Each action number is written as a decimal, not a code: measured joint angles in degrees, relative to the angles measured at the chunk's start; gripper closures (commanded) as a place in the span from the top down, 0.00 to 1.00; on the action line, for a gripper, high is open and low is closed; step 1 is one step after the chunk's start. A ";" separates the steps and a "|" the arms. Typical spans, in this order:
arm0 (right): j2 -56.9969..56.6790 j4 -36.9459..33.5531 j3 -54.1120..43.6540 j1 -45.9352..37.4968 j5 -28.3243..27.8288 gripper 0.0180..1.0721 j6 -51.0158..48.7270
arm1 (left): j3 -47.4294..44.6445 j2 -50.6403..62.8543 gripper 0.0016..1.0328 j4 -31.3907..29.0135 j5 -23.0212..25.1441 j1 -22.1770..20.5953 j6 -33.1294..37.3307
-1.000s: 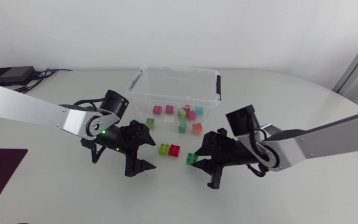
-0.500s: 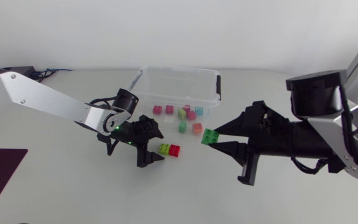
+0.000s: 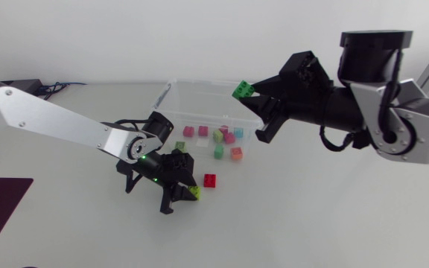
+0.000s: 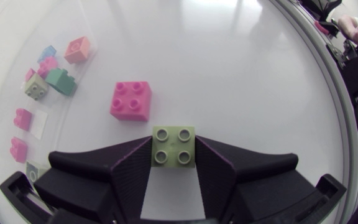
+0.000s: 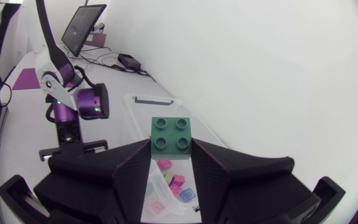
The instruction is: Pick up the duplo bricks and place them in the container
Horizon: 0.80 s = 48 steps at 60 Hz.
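Green brick point(image 3: 243, 90) sits clamped in the high-held right claw point(image 5: 171, 145); the low left claw point(image 4: 174, 147) clamps a lime brick point(image 3: 194, 192).

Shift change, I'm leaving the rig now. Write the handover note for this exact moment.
Left gripper: shut on the lime brick, down at the table, beside the red brick.
Right gripper: shut on the green brick, raised above the container.
Done: several bricks lie in the container.
Left: release the green brick into it, bring the lime brick over, then fetch the red brick.
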 measured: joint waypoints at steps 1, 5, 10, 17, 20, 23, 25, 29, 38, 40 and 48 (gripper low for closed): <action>1.03 0.50 0.37 -0.02 0.20 0.26 0.09 | -0.42 -0.66 0.31 -0.76 -0.22 0.00 0.20; 6.10 2.40 2.89 -0.13 0.83 0.26 0.83 | -3.13 -4.63 0.31 -3.65 -0.79 0.17 0.59; 11.98 3.96 5.99 -0.11 1.97 0.41 1.07 | -5.42 -11.67 0.31 -6.84 -0.81 0.46 0.81; 18.67 4.20 10.60 -0.13 3.37 0.78 1.05 | -5.51 -21.29 0.31 -9.46 -0.76 1.66 0.79; 20.02 3.56 11.80 -0.13 3.41 0.85 1.03 | -5.05 -23.91 0.31 -10.10 -0.74 2.43 0.74; 20.28 3.02 12.17 -0.26 3.37 0.86 1.03 | -3.43 -25.88 0.31 -10.34 -0.48 3.43 0.31; 19.91 2.80 12.17 -0.31 3.41 0.86 1.03 | -2.03 -26.40 0.31 -10.32 0.09 4.02 -0.28; 18.01 1.97 11.89 -0.37 3.39 0.89 1.03 | 1.01 -26.73 0.31 -8.85 0.76 4.98 -2.19; 8.22 0.42 6.73 -0.37 3.17 0.89 0.98 | 3.34 -26.69 0.32 2.32 0.90 5.64 -9.16; 5.90 0.13 5.33 -0.31 3.02 0.89 0.96 | 3.78 -26.51 0.32 4.11 0.76 5.64 -10.69; -2.62 -2.10 -1.66 0.44 1.60 0.89 0.50 | 7.39 -23.32 0.33 10.23 -0.83 5.70 -16.41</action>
